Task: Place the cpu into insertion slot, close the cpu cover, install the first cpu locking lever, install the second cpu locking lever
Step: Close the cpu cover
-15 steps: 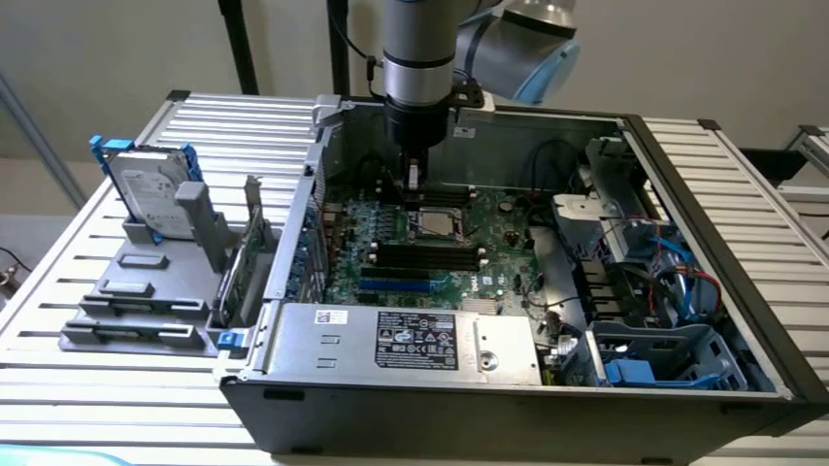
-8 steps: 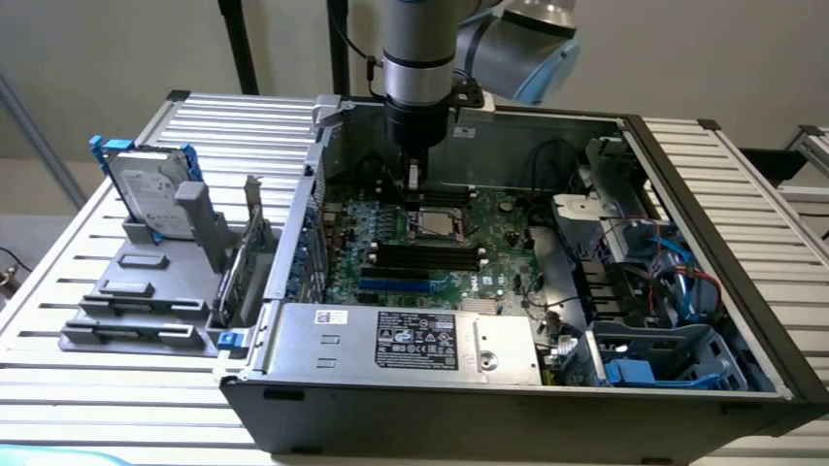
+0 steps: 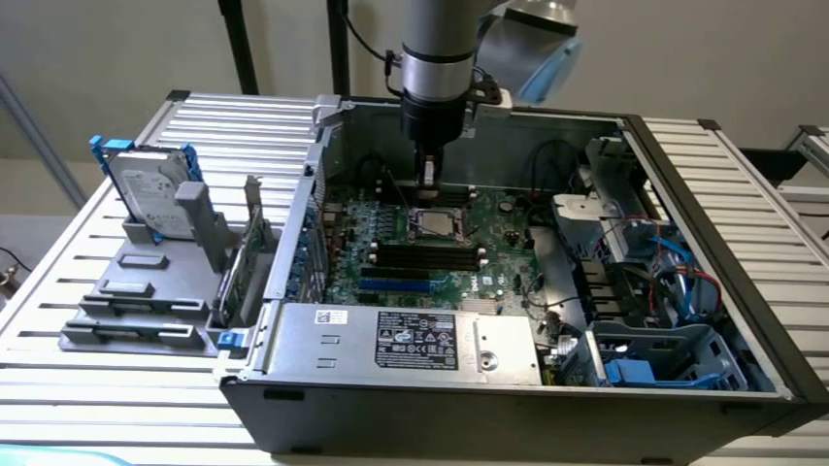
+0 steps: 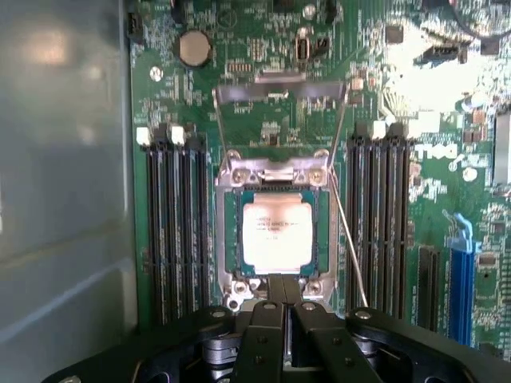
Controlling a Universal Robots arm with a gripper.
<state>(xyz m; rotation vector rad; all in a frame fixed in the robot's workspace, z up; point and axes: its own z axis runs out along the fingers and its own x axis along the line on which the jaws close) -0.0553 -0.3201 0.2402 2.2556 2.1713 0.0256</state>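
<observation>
Now cpu (image 4: 276, 234) flat, face-up; closed gripper (image 4: 284, 289) beside.

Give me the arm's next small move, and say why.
Probably shift the shut fingers toward the raised cpu cover, to push it closed. The cpu is already seated, the cpu cover looks flipped open, and the thin lever looks raised and unlatched.

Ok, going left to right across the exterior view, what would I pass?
hard drive → cpu → blue plastic cage
</observation>
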